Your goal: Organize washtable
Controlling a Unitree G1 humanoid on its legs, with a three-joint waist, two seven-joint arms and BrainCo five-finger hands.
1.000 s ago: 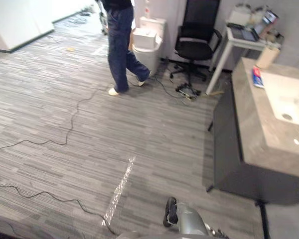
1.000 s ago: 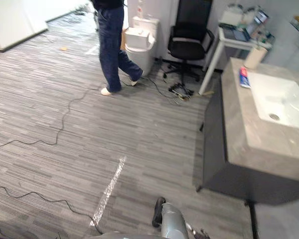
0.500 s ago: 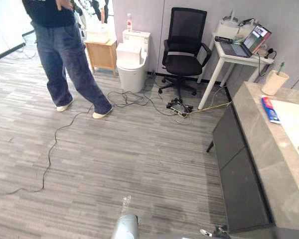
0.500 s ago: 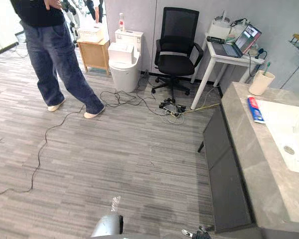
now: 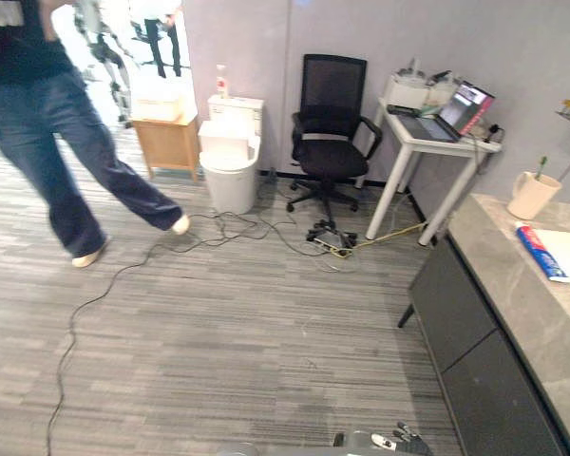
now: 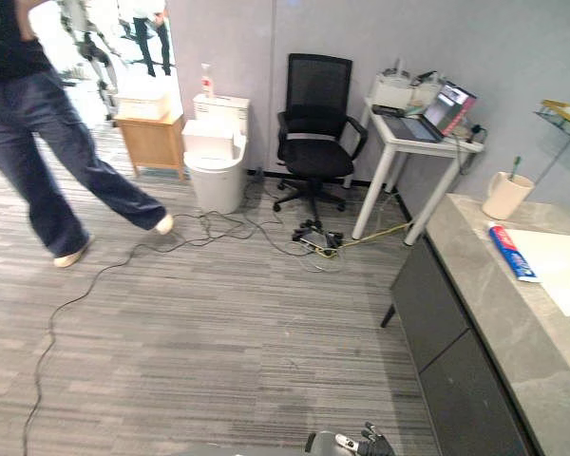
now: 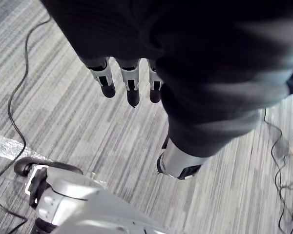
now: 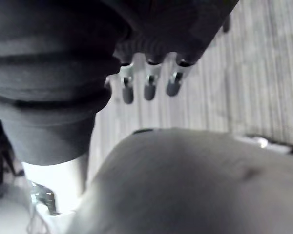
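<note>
With my left hand (image 7: 129,87) and right hand (image 8: 149,85) slack-fingered and empty, and the washtable (image 5: 518,309) with toothpaste tube (image 5: 540,253) and cup (image 5: 530,195) at 3 o'clock, I risk clipping its cabinet corner stepping closer.

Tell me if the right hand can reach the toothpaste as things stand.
Probably not yet: the right hand hangs open over the floor, while the toothpaste lies up on the washtable, well ahead. Nothing blocks it, though.
</note>
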